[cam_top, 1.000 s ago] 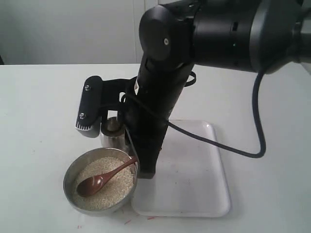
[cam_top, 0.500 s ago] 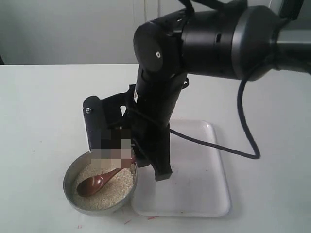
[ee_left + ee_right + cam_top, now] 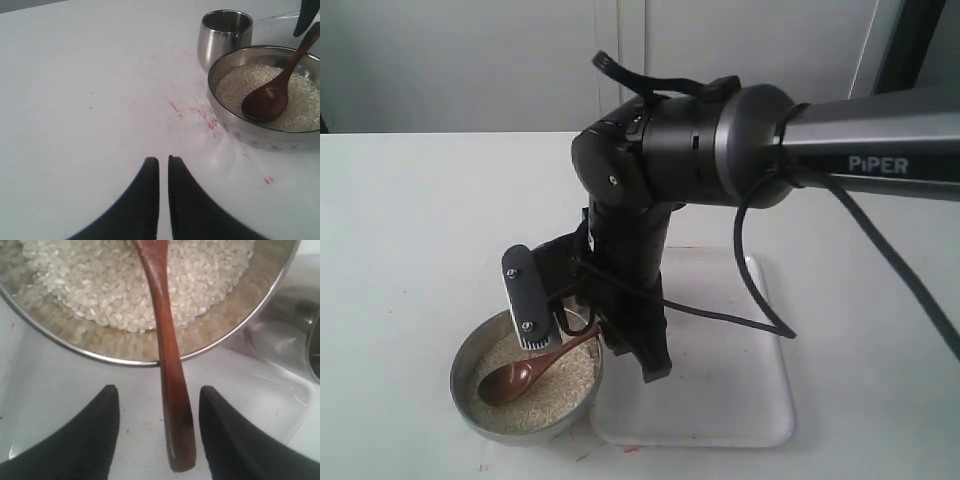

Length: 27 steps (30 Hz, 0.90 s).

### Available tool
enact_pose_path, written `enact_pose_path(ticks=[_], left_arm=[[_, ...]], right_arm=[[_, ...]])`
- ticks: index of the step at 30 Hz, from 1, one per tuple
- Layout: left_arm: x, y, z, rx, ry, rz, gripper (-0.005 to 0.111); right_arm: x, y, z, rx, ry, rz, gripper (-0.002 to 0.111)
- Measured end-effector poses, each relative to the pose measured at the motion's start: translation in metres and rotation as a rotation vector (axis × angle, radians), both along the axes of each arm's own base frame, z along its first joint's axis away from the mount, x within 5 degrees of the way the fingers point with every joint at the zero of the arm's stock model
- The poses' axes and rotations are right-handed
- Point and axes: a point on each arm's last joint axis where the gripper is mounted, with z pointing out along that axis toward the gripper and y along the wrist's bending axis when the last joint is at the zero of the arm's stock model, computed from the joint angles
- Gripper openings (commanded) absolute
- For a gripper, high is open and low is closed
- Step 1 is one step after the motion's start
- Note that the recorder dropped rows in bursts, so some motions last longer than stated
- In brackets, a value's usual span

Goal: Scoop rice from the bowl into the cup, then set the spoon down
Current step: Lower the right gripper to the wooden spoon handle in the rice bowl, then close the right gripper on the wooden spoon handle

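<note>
The steel bowl holds a pale heap of rice. The brown wooden spoon lies with its head on the rice and its handle over the rim toward the tray. My right gripper stands open, a finger on each side of the handle's end without touching it. The right wrist view shows rice and the bowl wall just ahead of that gripper. The small steel cup stands right behind the bowl; the arm hides it in the exterior view. My left gripper is slightly open and empty, over bare table short of the bowl.
A white tray lies to the right of the bowl, and the right gripper hangs over its near-left part. Red marks dot the table beside the bowl. The right arm's black cable loops over the tray.
The right arm has come down and its gripper has swung lower, so the open fingers now flank the spoon handle and hide the cup. Spoon and bowl have not moved.
</note>
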Motion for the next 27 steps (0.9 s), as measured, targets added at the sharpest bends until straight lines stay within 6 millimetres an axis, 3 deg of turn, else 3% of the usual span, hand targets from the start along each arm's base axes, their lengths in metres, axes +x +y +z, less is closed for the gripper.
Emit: enact_pose_path(ticks=[11, 24, 27], left_arm=[[0.0, 0.0, 0.0, 0.0, 0.0, 0.0, 0.014], [0.0, 0.0, 0.0, 0.0, 0.0, 0.0, 0.014], [0.0, 0.0, 0.0, 0.0, 0.0, 0.0, 0.014]], right_arm=[[0.0033, 0.0027, -0.0077, 0.005, -0.007, 0.003, 0.047], [-0.0005, -0.0008, -0.0088, -0.035, 0.036, -0.001, 0.0], [-0.0045, -0.0032, -0.0096, -0.065, 0.076, -0.023, 0.0]])
